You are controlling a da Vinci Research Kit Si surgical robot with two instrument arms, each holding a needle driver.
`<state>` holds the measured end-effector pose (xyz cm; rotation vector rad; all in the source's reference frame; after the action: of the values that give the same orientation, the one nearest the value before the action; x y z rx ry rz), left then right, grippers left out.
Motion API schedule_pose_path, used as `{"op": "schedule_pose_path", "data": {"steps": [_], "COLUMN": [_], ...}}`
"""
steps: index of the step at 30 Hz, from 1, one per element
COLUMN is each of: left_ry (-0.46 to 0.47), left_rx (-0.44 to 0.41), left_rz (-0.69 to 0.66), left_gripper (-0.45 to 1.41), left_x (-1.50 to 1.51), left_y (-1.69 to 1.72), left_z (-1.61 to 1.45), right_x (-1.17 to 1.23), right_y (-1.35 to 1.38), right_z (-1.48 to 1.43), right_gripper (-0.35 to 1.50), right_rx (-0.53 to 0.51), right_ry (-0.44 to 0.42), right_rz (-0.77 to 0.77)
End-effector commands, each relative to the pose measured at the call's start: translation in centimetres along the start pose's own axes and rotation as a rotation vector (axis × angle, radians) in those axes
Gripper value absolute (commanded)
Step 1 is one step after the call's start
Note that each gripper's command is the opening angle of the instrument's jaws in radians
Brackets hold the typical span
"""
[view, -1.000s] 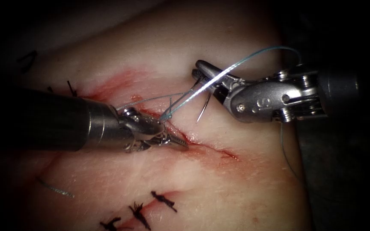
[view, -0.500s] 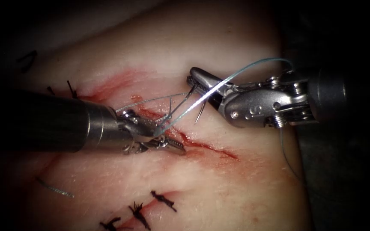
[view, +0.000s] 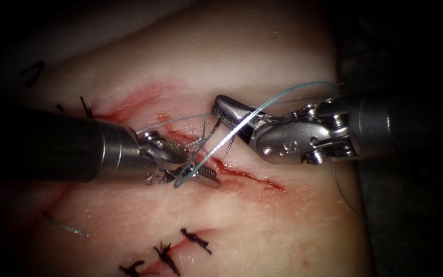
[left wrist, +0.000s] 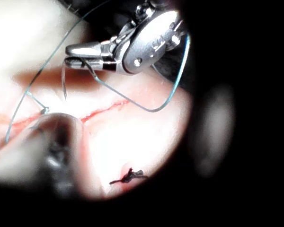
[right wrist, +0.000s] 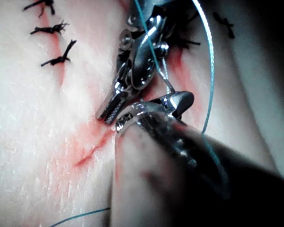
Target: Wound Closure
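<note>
Pale pork-belly tissue (view: 262, 220) fills my field, its red cut (view: 242, 176) running toward 4 o'clock. My right pincer (view: 220, 109) is clamped on the thin curved steel needle (view: 230, 145) near its tail, off the tissue at the cut's right. My left pincer (view: 208, 178) sits at the cut; jaws: cannot tell. Blue-grey thread (view: 283, 95) loops between them.

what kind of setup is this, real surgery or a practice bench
Likely a suturing practice bench: a slab of tissue with a cut, finished black stitches, and the right tool holding a curved needle.
</note>
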<state>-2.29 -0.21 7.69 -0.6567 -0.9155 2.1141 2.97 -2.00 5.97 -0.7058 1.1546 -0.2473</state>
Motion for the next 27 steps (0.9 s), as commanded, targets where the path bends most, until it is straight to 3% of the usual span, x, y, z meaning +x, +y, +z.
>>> {"op": "schedule_pose_path", "data": {"steps": [1,14,27], "left_ry": [0.0,-0.001,-0.002], "left_rx": [-0.001,-0.003,-0.004], "left_rz": [0.0,-0.007,-0.013], "left_gripper": [0.22,0.24,0.24], "left_x": [0.0,0.03,0.03], "left_y": [-0.01,-0.01,-0.01], "left_z": [0.08,0.07,0.06], "right_x": [0.02,-0.07,-0.01], "right_y": [-0.04,-0.05,-0.03], "right_z": [0.08,0.06,0.09], "right_gripper": [-0.35,-0.35,-0.35], "right_rx": [-0.002,0.027,0.025], "right_ry": [0.002,-0.009,-0.01], "right_rz": [-0.007,-0.07,-0.067]}}
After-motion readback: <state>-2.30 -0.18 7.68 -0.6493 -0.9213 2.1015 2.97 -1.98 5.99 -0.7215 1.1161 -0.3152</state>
